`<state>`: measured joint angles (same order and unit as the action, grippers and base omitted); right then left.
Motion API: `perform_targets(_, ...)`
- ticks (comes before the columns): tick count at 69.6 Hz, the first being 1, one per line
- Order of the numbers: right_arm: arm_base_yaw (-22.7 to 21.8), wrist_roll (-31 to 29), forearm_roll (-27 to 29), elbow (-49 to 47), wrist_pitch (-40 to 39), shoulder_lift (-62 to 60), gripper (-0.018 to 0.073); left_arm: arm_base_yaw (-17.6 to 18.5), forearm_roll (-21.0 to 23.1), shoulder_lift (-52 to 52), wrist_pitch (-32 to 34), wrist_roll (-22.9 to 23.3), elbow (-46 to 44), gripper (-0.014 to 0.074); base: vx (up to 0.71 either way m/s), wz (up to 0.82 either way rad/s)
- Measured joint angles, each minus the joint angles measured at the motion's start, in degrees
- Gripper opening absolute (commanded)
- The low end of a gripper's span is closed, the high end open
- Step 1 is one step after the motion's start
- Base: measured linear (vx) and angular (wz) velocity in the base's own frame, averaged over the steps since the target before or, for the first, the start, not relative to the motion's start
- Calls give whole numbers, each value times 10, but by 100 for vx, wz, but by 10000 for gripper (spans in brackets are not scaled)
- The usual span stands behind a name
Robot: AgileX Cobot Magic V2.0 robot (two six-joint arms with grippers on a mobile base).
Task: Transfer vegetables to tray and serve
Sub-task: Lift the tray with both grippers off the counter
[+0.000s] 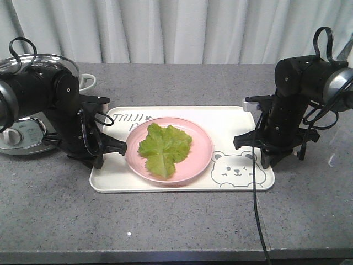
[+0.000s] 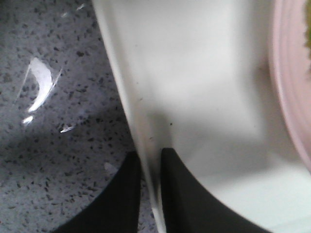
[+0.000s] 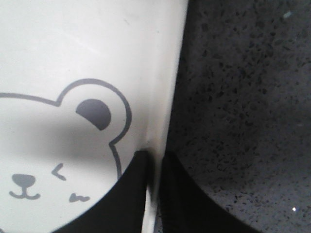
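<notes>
A green lettuce leaf, the vegetables, lies on a round pink plate standing on the cream tray. My left gripper is shut on the tray's left rim, one finger outside on the counter side and one inside. My right gripper is shut on the right rim beside the printed bear face. The plate's edge shows at the right of the left wrist view.
The tray rests on a grey speckled counter. A silver cooker with a glass lid stands at the far left behind my left arm. A black cable runs down from the right arm over the counter's front edge.
</notes>
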<state>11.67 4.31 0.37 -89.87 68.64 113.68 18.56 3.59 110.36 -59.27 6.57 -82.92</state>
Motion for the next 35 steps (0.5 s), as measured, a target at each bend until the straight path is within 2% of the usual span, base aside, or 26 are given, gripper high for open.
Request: perform_targets(35, -2, 0, -24, 6, 1, -28, -10, 0, 32, -20, 21, -10, 14, -8, 0, 0)
